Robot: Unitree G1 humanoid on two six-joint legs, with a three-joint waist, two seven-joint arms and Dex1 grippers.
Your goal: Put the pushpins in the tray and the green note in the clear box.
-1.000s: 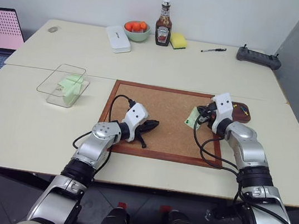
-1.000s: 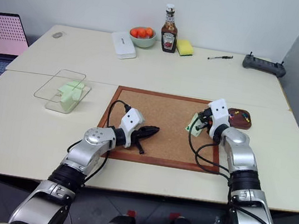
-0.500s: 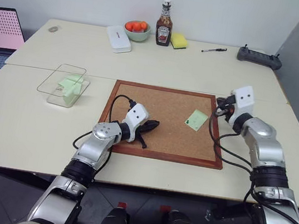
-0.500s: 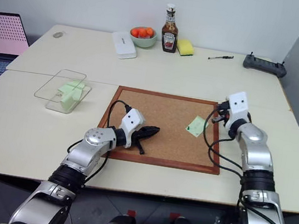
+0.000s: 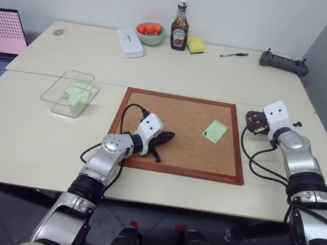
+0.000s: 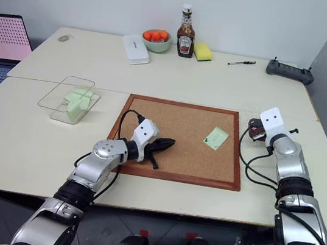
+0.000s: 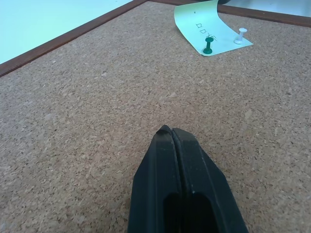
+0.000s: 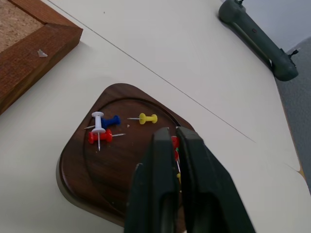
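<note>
Right gripper (image 8: 174,145) has swung off the corkboard (image 5: 180,131) and now hangs over the tray (image 8: 82,170), which sits on the counter (image 5: 37,140) just past the board's right edge. Jaws parted by a narrow slit; a red pin (image 8: 174,141) shows between the tips, and whether it is gripped or already loose I cannot tell. My read: a pin just pulled from the note is being dropped off.

The tray holds white, blue, red and yellow pins (image 8: 148,118).

Green note (image 7: 209,29) lies on the board, right of centre, a green pin (image 7: 208,46) and a white pin (image 7: 239,35) standing in it. So the note cannot go to the clear box (image 5: 69,92), far left, yet.

Left gripper (image 7: 171,133) rests on the board, jaws shut, empty.

Writing: faint marks on the note, unreadable; the ketchup bottle (image 5: 178,31) label too small to read.
</note>
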